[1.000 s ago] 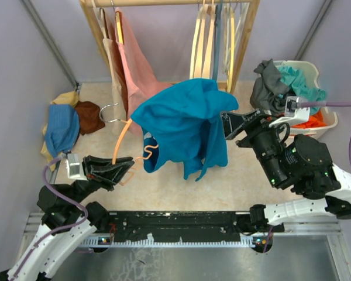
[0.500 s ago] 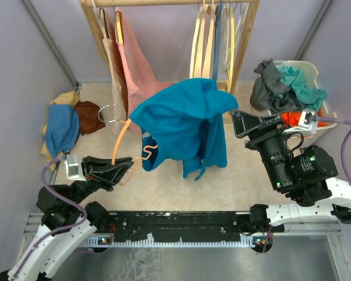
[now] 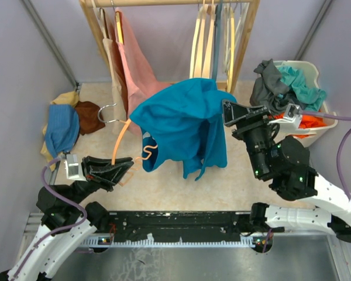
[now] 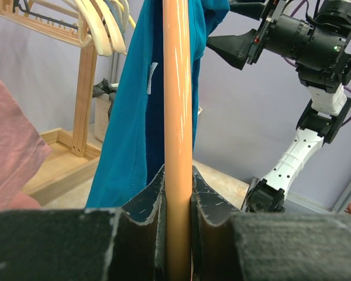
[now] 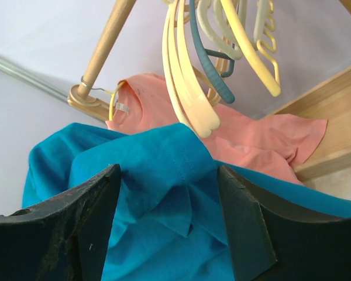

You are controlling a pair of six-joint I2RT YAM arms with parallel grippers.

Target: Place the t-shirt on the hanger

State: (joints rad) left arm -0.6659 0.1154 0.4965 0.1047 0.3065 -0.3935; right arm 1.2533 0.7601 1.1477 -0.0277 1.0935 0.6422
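Observation:
The teal-blue t-shirt (image 3: pixel 184 123) hangs draped over the orange-tan hanger (image 3: pixel 121 140), bunched at the top right. The cloth hides most of the hanger; one arm, the zigzag bar and the metal hook (image 3: pixel 108 111) stick out on the left. My left gripper (image 3: pixel 126 167) is shut on the hanger's arm (image 4: pixel 177 117), low at the left; the shirt (image 4: pixel 128 129) hangs just behind it. My right gripper (image 3: pixel 231 114) is open at the shirt's upper right edge. In the right wrist view a raised fold of the shirt (image 5: pixel 164 170) lies between the spread fingers of the right gripper (image 5: pixel 168 172), unpinched.
A wooden rack (image 3: pixel 245 41) stands at the back with a pink garment (image 3: pixel 134 64) and cream hangers (image 3: pixel 207 41). A white basket (image 3: pixel 327 126) of clothes sits at the right. A pile of blue, brown and yellow cloths (image 3: pixel 64 126) lies at the left.
The right gripper drew back to the right, then came left again to the shirt's upper right edge. The left arm, hanger and shirt have stayed put.

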